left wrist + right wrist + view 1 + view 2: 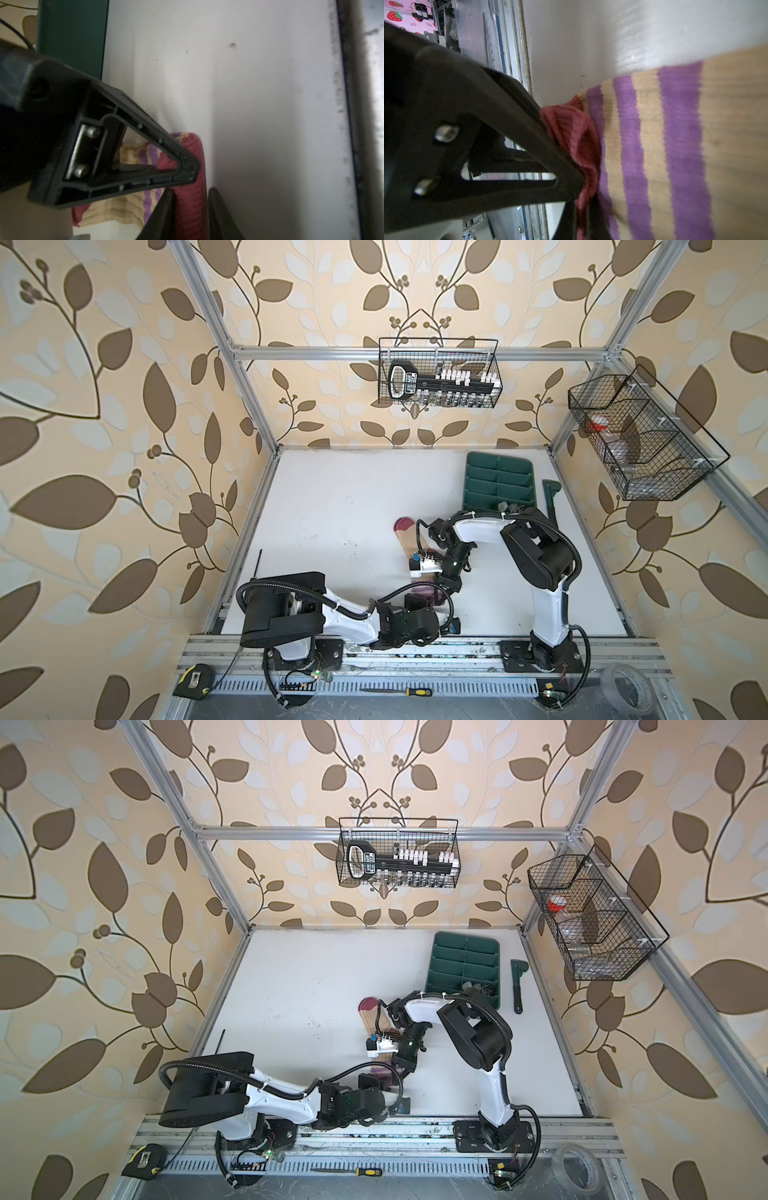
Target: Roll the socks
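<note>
- The left gripper [190, 193] straddles the maroon cuff [571, 128] of the beige ribbed fabric sock with maroon toe and purple stripes [415, 545]. Its jaws stand a little apart with knit filling the gap, and I cannot tell whether they truly bite.
- The right gripper [190, 169] is pinched tight on that same cuff, its tip just beside the left one.
- The sock lies flat on the white tabletop [332, 510], near the middle, with its toe toward the back wall and its cuff toward the front rail.
- I cannot make out the black argyle sock from here.
- With the tips so crowded, the fingers could knock together.
- A hold on the cuff's edge alone may slip. It could also drag the sock over the smooth top instead of turning it, so the roll would start loose.
</note>
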Motion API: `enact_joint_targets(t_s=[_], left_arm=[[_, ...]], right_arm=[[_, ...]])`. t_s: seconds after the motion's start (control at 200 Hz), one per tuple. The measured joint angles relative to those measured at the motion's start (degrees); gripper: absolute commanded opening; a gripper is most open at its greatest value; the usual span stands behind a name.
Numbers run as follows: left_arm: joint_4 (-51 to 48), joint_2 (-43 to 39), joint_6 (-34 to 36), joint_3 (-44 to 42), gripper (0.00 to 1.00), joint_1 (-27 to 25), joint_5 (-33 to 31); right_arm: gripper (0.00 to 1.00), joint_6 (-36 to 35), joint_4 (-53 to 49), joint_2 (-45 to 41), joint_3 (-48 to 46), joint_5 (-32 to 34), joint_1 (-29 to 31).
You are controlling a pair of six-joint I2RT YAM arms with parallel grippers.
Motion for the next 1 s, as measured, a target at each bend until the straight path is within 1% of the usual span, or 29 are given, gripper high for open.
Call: enact_joint_targets(t_s=[0.135, 0.245, 0.315, 0.33, 0.365, 0.45, 0.515, 0.56, 0.615, 0.72, 0.82, 0.925, 1.0], left_arm=[[0.0, 1.4, -0.3, 1.0, 0.22, 0.0, -1.1], [-0.2, 2.7, -0.3, 2.1, 0.15, 0.0, -2.2], [-0.5, 3.2, -0.3, 2.6, 0.08, 0.5, -2.1], [-0.7, 3.3, -0.8, 2.8, 0.06, 0.6, -2.1], [-1.0, 3.4, -0.8, 3.1, 0.04, 0.8, -1.9], [-2.3, 3.5, -1.1, 3.9, 0.03, 1.7, -0.5], [-3.1, 3.4, -1.9, 4.5, 0.02, 2.7, 1.0], [-3.6, 3.2, -2.5, 4.9, 0.02, 3.4, 2.2], [-4.3, 3.0, -3.2, 5.2, 0.02, 4.0, 3.5], [-5.9, 2.6, -4.7, 5.9, 0.02, 5.0, 6.1], [-6.9, 1.9, -6.3, 6.2, 0.03, 6.4, 9.0], [-8.0, 1.1, -7.8, 6.5, 0.03, 8.3, 13.0], [-10.0, 0.8, -8.7, 7.6, 0.03, 10.1, 16.7]], right_arm=[[0.0, 0.1, -0.2, -0.1, 0.0, 0.4, -0.5], [0.0, 0.2, -0.1, -0.9, -0.1, 1.5, -0.9], [0.0, 0.2, 0.1, -1.3, -0.2, 2.3, -1.0], [0.05, 0.2, 0.2, -1.5, -0.3, 2.4, -1.0], [0.18, 0.3, 0.5, -1.8, -0.5, 2.7, -1.1], [0.45, 0.7, 1.9, -3.8, -1.7, 3.0, -1.1], [0.54, 1.1, 3.3, -6.8, -3.1, 3.3, -1.0], [0.63, 2.0, 4.9, -9.2, -4.1, 4.2, -1.0], [0.7, 1.9, 6.8, -11.6, -5.0, 4.9, -1.2], [0.73, 2.6, 9.8, -16.4, -6.8, 5.6, -2.2], [0.73, 3.2, 12.5, -23.4, -9.2, 5.6, -5.3], [0.74, 5.0, 16.6, -34.6, -12.1, 6.6, -11.8], [0.74, 8.1, 21.8, -44.1, -14.6, 9.0, -17.5]])
